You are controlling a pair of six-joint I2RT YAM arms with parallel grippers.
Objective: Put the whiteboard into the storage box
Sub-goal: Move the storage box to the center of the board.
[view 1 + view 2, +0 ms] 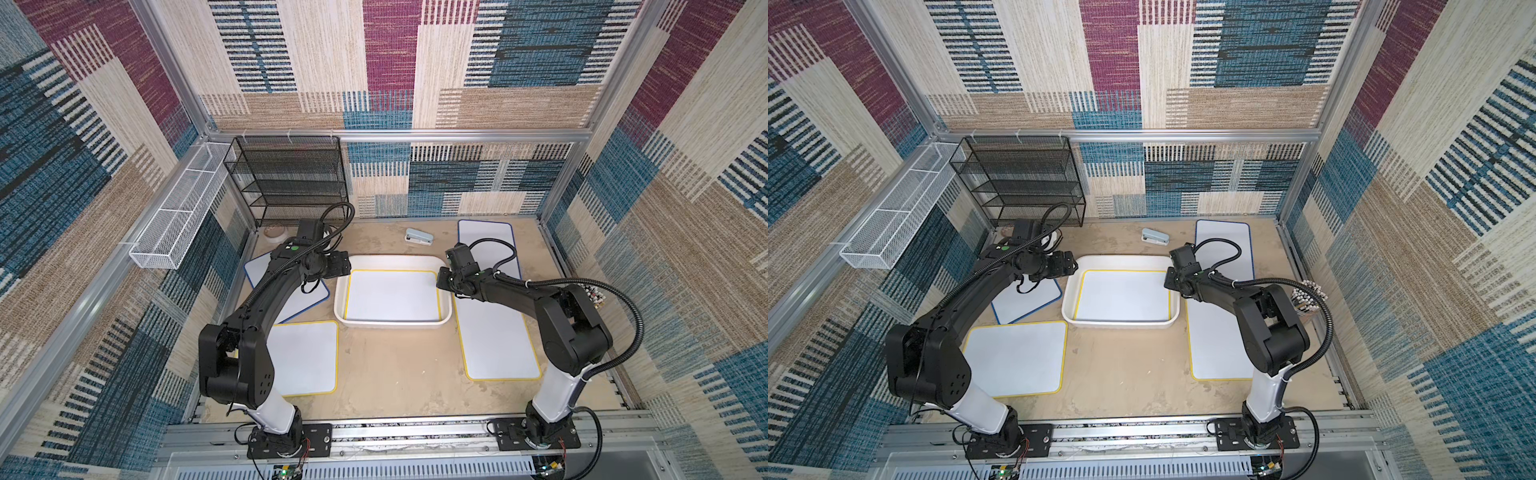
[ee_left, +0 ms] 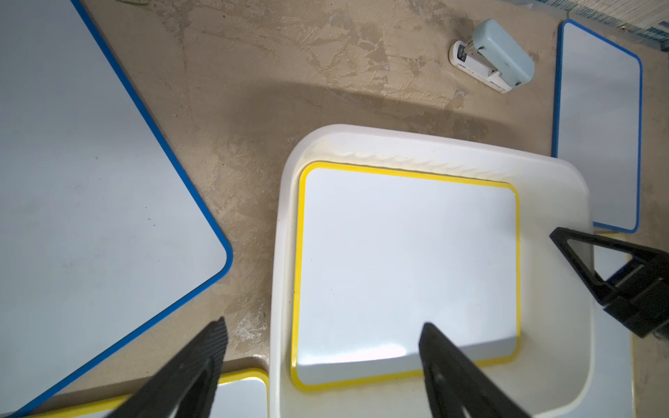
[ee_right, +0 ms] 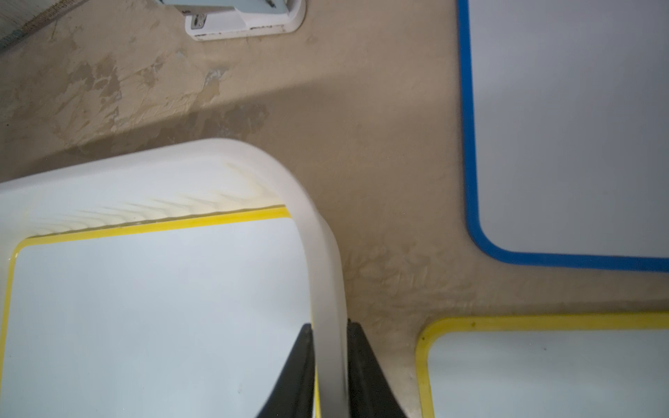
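Your whiteboard (image 1: 392, 296), the one with the yellow edge, lies face up on the floor of the storage box (image 1: 395, 262), with all four of its edges inside the walls. Your right gripper (image 3: 329, 329) is clamped on the box's right wall near the far right corner. The right wrist view shows one finger (image 3: 300, 365) inside the wall and its mate outside, both pressed against the rolled rim. Your left gripper (image 2: 322, 327) hangs above the box's left wall with its jaws spread wide, one finger over the bare table (image 1: 395, 374) outside the box and one over the whiteboard inside, gripping nothing. Four more boards lie on the table outside the box. A short yellow-edged board (image 1: 305, 357) sits off the box's near left corner. A tilted blue-edged board (image 1: 291, 301) lies just left of the box, partly under the left arm and overlapping the far edge of the short yellow-edged board. A long yellow-edged board (image 1: 498, 340) lies just right of the box, running alongside its right wall. A narrow blue-edged board (image 1: 486, 237) lies beyond the box's far right corner. A pale blue stapler (image 1: 419, 237) rests on the table just beyond the box's far wall. A black mesh rack (image 1: 286, 178) stands well beyond the box's far left corner, with a white wire basket (image 1: 178, 216) mounted on the side wall to its left.
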